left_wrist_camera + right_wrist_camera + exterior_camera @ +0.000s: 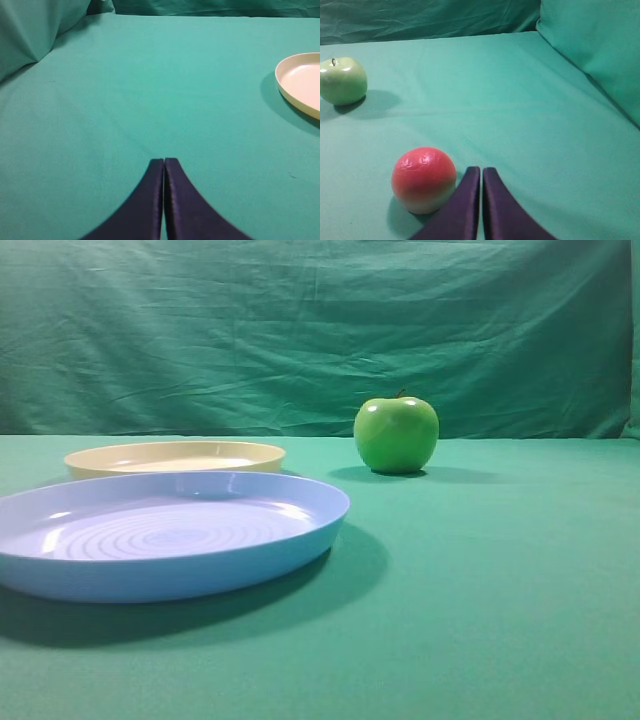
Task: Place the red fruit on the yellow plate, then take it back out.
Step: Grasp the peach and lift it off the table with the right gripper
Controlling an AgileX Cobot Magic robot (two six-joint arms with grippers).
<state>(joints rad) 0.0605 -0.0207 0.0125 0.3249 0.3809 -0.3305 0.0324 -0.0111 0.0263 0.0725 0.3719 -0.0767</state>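
We are starting on the first step, picking up the red fruit, which is sitting on the green-covered worktop just left of the right gripper, whose jaws are pressed together and holding nothing. To do this well, we judge that we are needing to spread those jaws wide first, shift left until the fruit is centred between them, and come down around its widest part, since a smooth round skin is likely to slip from a grip set too high or too low. The yellow plate is lying empty behind the blue plate, so the carry should be clearing the blue rim and staying away from the green apple. The left gripper is also showing its jaws closed and empty, hovering over bare cloth with the yellow plate at the right edge of its view. In the high view we are seeing neither the fruit nor either arm, so we cannot tell how far the fruit is lying from the plate.
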